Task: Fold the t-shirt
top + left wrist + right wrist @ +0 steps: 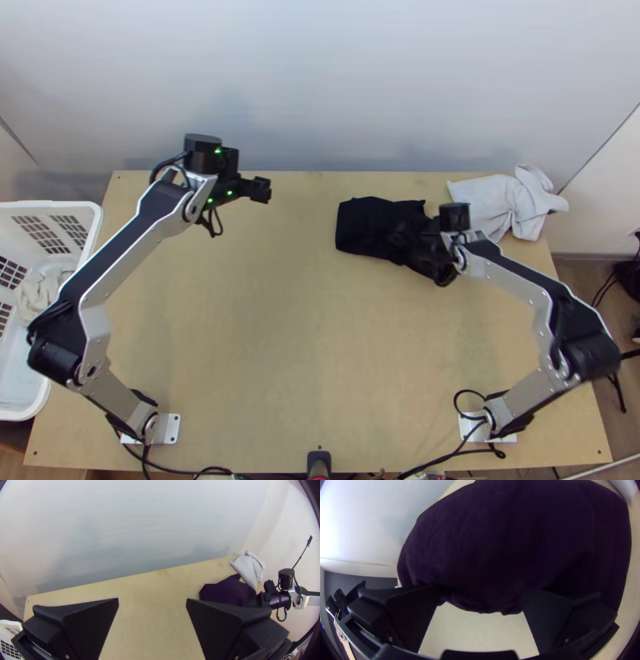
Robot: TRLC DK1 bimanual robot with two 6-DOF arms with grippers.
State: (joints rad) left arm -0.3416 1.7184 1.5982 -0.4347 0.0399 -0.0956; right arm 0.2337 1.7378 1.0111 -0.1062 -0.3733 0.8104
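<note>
Honestly, the bunched black cloth t-shirt [370, 227] toward the light wooden surface's [264, 360] back right looks floppy, so pinch an edge; black left gripper [152, 599] and black right gripper [481, 593] have jaws wide open, empty.

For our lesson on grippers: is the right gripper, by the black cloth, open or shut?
Open: the right gripper has its fingers wide apart, table visible between them.

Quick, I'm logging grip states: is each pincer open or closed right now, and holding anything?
Left pincer: open, holding nothing.
Right pincer: open at the black t-shirt, not clamped on it.
</note>
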